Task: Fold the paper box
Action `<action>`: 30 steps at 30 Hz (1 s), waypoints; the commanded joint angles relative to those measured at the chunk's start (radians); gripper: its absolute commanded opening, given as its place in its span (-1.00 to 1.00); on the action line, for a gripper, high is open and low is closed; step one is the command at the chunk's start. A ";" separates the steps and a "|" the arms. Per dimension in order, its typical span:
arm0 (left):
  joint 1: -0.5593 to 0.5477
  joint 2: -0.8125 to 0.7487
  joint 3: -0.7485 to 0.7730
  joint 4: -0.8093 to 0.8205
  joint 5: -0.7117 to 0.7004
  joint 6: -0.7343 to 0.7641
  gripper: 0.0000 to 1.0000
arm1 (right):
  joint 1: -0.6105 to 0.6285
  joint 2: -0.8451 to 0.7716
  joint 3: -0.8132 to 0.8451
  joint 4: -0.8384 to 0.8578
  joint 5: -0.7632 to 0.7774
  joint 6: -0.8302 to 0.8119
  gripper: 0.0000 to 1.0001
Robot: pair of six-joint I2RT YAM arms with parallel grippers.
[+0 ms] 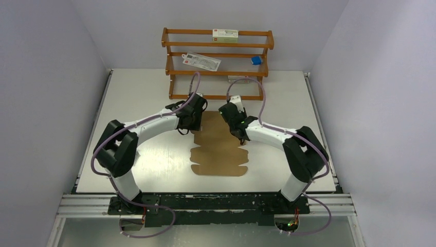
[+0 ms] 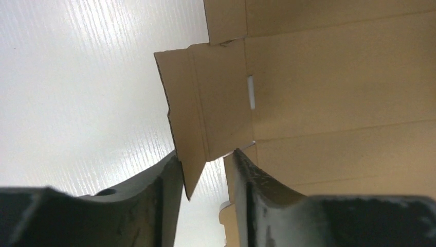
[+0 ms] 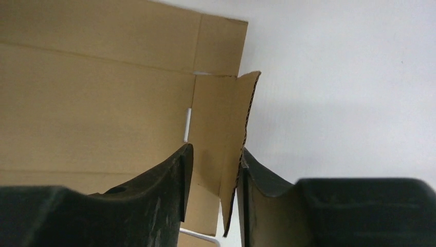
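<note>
Two arms are entered, both working on one workpiece.

1. Paper box (image 1: pixel 218 152): plain brown die-cut sheet, laid flat at the middle of the table (image 1: pixel 149 159), mostly unfolded. It is judged to be at an early stage of the fold.
2. Left gripper (image 2: pixel 205 157): set at the far left corner of the sheet. Its jaws are parted and straddle the left side flap (image 2: pixel 205 103), which is lifted off the table. No firm pinch is seen.
3. Right gripper (image 3: pixel 215 149): mirrored at the far right corner, jaws likewise parted around the right side flap (image 3: pixel 218 118), which is stood nearly upright.
4. Purpose, as judged: both flaps are raised together so that the creases are set evenly.
5. Wooden rack (image 1: pixel 216 45): placed behind, well apart, not involved.
</note>
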 commanded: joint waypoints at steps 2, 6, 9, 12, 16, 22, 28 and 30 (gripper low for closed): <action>0.056 -0.105 -0.059 0.070 0.091 -0.002 0.03 | -0.073 -0.118 -0.047 0.066 -0.169 0.011 -0.07; 0.136 -0.166 -0.131 0.103 0.210 -0.005 0.31 | -0.158 -0.192 -0.093 0.083 -0.308 0.016 0.22; 0.187 -0.230 -0.170 0.119 0.283 -0.002 0.43 | -0.221 -0.261 -0.138 0.108 -0.423 0.015 0.38; 0.236 -0.292 -0.202 0.127 0.377 0.004 0.50 | -0.253 -0.321 -0.171 0.115 -0.505 0.003 0.52; 0.268 -0.340 -0.247 0.141 0.445 0.008 0.60 | -0.277 -0.367 -0.207 0.133 -0.564 0.004 0.65; 0.371 -0.276 -0.162 0.105 0.571 0.052 0.66 | -0.343 -0.333 -0.181 0.186 -0.727 0.012 0.75; 0.400 -0.147 -0.013 0.031 0.621 0.126 0.65 | -0.357 -0.208 -0.044 0.204 -0.867 -0.125 0.91; 0.402 -0.107 0.022 0.013 0.622 0.147 0.65 | -0.360 -0.123 0.040 0.161 -0.929 -0.217 0.91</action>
